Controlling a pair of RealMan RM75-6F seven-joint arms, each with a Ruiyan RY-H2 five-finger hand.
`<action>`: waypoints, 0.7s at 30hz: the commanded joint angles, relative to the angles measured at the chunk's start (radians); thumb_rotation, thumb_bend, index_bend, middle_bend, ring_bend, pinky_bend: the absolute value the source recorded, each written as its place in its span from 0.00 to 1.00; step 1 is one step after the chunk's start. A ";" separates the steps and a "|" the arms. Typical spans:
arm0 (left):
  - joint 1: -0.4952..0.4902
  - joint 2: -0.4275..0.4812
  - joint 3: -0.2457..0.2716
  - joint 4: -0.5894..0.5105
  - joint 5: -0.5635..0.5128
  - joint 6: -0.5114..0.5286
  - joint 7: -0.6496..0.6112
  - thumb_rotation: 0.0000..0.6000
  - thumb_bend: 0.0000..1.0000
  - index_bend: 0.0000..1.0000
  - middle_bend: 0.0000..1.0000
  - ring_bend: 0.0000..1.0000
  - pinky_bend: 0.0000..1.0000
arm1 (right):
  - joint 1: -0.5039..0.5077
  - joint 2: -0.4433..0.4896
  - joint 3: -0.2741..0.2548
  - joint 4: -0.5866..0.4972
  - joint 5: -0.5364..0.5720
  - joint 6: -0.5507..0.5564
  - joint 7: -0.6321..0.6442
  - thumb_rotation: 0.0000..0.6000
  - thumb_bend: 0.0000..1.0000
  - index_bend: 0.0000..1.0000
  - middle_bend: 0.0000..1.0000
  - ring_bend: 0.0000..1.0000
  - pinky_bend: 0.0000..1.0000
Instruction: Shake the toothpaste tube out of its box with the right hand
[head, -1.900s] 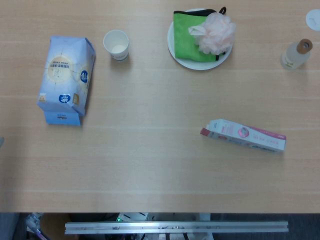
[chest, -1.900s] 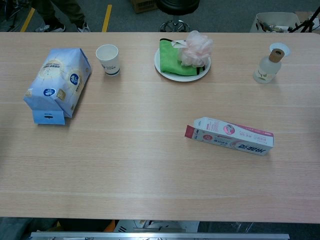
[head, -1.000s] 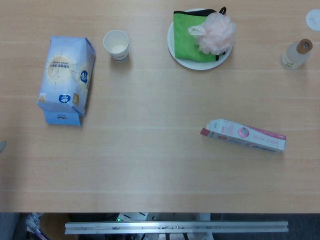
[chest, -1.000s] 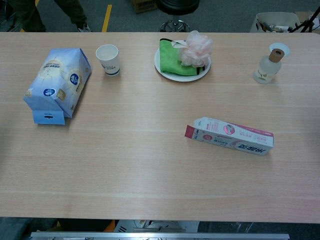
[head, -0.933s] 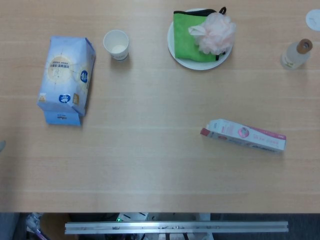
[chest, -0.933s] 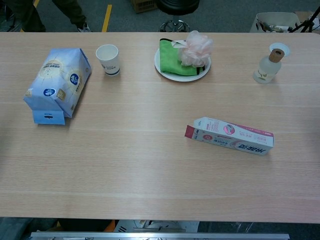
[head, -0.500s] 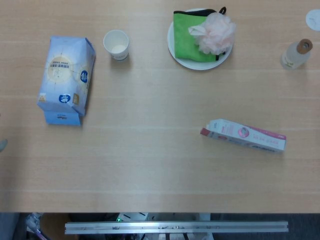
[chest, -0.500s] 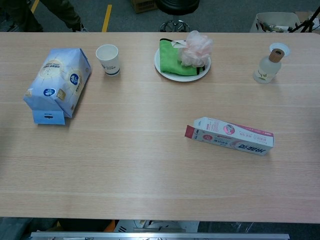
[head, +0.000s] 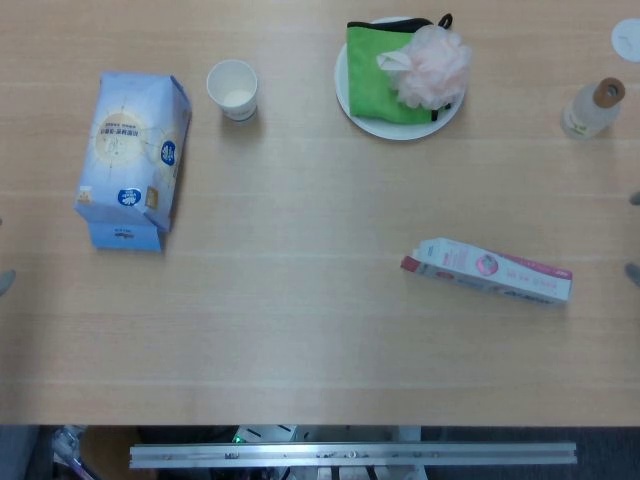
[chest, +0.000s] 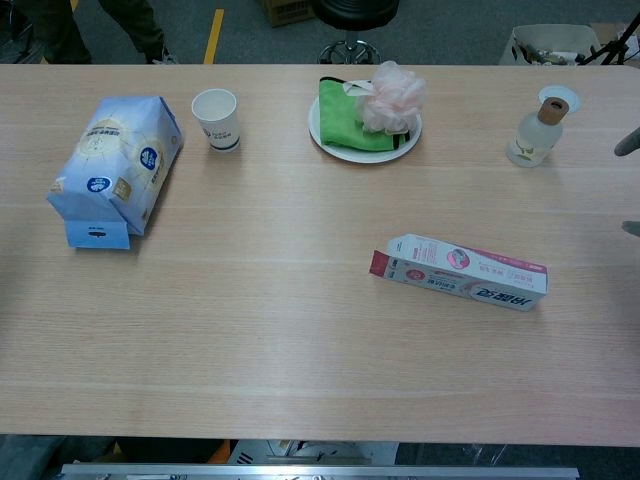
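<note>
While the toothpaste box (chest: 459, 272) lies flat on the table (chest: 300, 340), right of centre, its flaps at the left end seem partly open and no tube shows — so nothing of the task looks done. Only fingertips (chest: 628, 143) of the right hand (chest: 630, 185) show at the right edge, well apart from the box; whether it is spread or closed I cannot tell. Reach, grasp, lift and shake all remain.

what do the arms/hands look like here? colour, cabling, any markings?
Little shows. The right hand is only two dull grey, rounded fingertips at the right edge of both views. The left hand is a similar grey sliver at the head view's left edge. No arms, cables, sleeves or markings are in frame.
</note>
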 joint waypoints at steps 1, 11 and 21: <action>0.002 -0.001 0.003 0.013 0.003 0.003 -0.019 1.00 0.12 0.40 0.37 0.37 0.53 | 0.028 -0.021 -0.016 -0.113 0.131 -0.080 -0.166 1.00 0.00 0.27 0.28 0.22 0.36; 0.010 -0.007 0.009 0.060 0.005 0.008 -0.090 1.00 0.12 0.40 0.37 0.37 0.53 | 0.077 -0.220 0.017 -0.117 0.346 -0.066 -0.349 1.00 0.00 0.23 0.25 0.19 0.33; 0.016 -0.009 0.014 0.081 0.001 0.007 -0.117 1.00 0.12 0.40 0.37 0.37 0.53 | 0.139 -0.364 0.039 0.005 0.394 -0.098 -0.354 1.00 0.00 0.23 0.25 0.19 0.32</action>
